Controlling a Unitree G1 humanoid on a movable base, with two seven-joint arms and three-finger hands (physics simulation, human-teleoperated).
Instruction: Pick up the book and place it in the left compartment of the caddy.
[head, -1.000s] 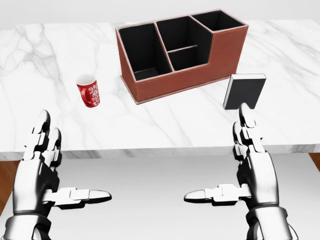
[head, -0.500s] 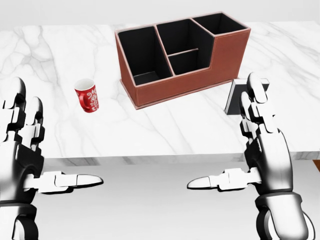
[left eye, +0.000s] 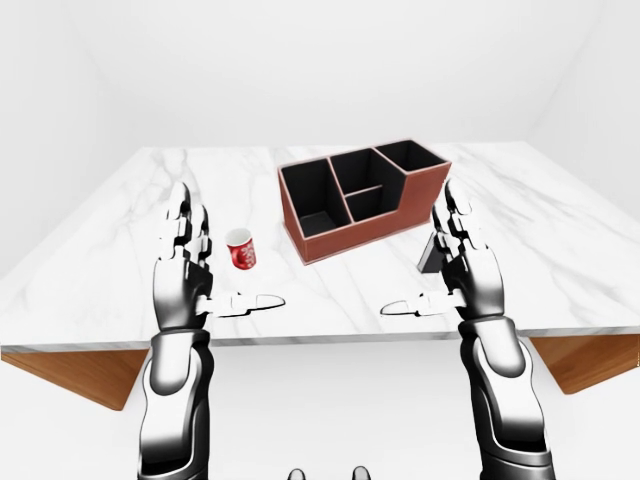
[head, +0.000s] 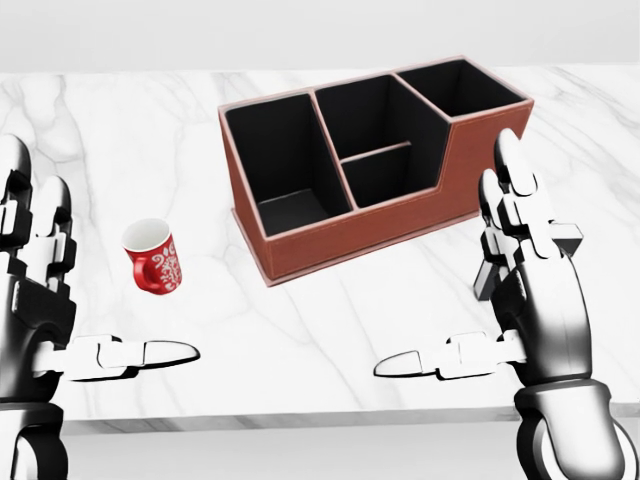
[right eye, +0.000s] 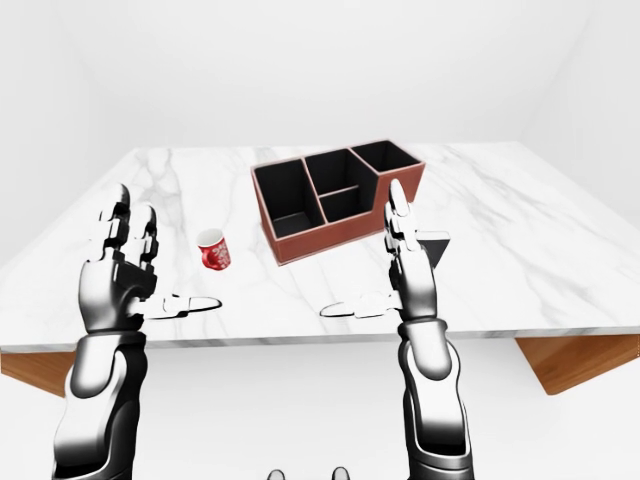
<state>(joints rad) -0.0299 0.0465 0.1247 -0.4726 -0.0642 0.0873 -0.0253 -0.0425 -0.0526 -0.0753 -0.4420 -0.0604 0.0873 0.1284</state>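
The upright black rectangular book is almost wholly hidden behind the silver robot right hand in the head view; only 2 slivers show beside its fingers, so its cover cannot be read.

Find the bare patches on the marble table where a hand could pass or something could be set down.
The table is bare left of the cup, between the cup and the caddy, and right of the caddy toward the far edge. It is crowded where the right hand stands before the book, close to the caddy's right end.
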